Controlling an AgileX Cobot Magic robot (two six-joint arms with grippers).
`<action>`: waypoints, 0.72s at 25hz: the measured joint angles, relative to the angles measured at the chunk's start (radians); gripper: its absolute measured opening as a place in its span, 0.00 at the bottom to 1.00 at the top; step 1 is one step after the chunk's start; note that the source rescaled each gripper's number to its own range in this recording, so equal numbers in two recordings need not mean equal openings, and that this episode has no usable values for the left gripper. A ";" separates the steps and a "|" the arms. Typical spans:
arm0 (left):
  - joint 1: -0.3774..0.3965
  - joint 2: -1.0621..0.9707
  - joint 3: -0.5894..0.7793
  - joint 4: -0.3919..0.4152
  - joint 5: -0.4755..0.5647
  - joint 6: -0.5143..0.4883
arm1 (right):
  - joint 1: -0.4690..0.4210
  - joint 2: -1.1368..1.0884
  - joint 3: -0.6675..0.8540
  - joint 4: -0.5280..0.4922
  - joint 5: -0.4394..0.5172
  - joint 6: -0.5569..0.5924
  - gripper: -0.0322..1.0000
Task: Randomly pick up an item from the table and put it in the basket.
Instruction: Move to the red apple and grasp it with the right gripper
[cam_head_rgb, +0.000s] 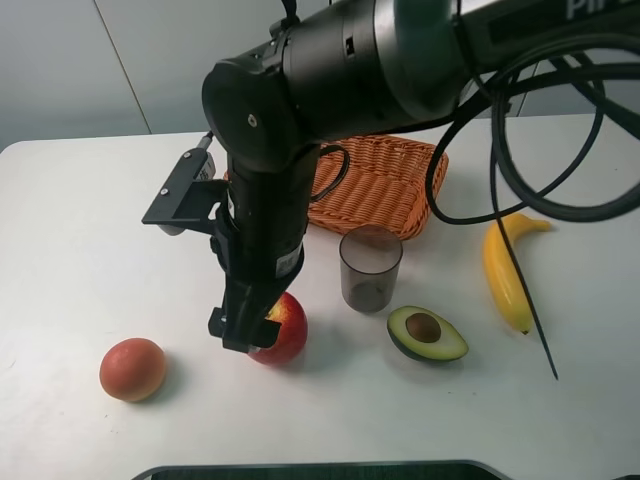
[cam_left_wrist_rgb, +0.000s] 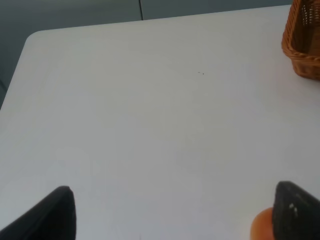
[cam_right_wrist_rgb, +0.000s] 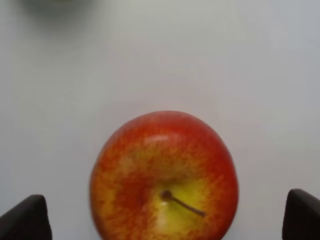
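Observation:
The red apple (cam_head_rgb: 288, 330) with yellow streaks stands on the white table (cam_head_rgb: 80, 250), stem up. My right gripper (cam_head_rgb: 245, 338) reaches across from the right and hangs straight over it. In the right wrist view the apple (cam_right_wrist_rgb: 165, 175) lies between the two dark fingertips (cam_right_wrist_rgb: 25, 220), which stand wide apart and do not touch it; the gripper (cam_right_wrist_rgb: 165, 220) is open. The wicker basket (cam_head_rgb: 380, 185) stands behind, partly hidden by the arm. My left gripper (cam_left_wrist_rgb: 175, 215) is open and empty over bare table (cam_left_wrist_rgb: 150, 100); a corner of the basket (cam_left_wrist_rgb: 305, 45) shows in that view.
A grey translucent cup (cam_head_rgb: 370, 268) stands right of the apple. A halved avocado (cam_head_rgb: 427, 333) and a banana (cam_head_rgb: 508, 268) lie further right. A dull orange-pink fruit (cam_head_rgb: 132, 368) lies at the front left; it also shows beside the right finger in the left wrist view.

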 joint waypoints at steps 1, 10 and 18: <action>0.000 0.000 0.000 0.000 0.000 0.000 | -0.002 0.007 0.000 -0.003 -0.004 0.000 1.00; 0.000 0.000 0.000 0.000 0.000 0.000 | -0.005 0.068 0.000 -0.005 -0.045 0.004 1.00; 0.000 -0.001 0.000 0.000 0.000 0.000 | -0.005 0.114 0.000 -0.005 -0.057 0.004 1.00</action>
